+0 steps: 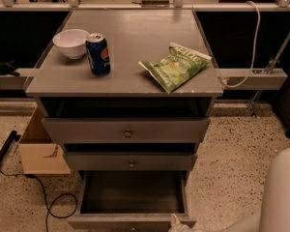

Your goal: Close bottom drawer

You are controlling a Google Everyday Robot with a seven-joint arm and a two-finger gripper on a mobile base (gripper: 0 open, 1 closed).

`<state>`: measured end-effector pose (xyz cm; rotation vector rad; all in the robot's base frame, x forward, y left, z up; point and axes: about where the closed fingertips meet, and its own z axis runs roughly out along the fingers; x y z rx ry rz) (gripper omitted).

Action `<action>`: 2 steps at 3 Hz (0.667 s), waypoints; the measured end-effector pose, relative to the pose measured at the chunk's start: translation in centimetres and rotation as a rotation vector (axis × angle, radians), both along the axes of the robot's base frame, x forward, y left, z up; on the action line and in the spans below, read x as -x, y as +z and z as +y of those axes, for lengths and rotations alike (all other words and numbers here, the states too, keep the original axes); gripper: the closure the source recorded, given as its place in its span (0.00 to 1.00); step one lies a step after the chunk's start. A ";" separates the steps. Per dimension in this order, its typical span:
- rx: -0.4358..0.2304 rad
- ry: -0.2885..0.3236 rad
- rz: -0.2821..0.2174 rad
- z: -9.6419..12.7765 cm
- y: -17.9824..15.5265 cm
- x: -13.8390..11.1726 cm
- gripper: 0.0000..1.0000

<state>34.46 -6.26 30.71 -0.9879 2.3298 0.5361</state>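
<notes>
Bottom drawer (133, 192) stands pulled out; my gripper (177, 222) sits at its front edge, likely to push it in; open or closed, I cannot tell.

This looks like a lab or test room — a speckled hard floor (232, 168), a loose black cable (47, 211), an open cardboard box (41, 156), a grey drawer cabinet (135, 42) between metal rails (251, 76). The gripper (176, 221) is at the lower edge.

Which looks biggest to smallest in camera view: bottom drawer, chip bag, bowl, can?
Bottom drawer, chip bag; then bowl and can, too alike to rank. Tool sits at the drawer's front edge.
</notes>
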 end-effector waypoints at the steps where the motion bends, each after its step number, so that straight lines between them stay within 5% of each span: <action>1: 0.001 0.001 -0.001 0.0 0.0 0.0 0.00; 2: -0.041 -0.022 -0.017 -0.2 -0.2 0.5 0.00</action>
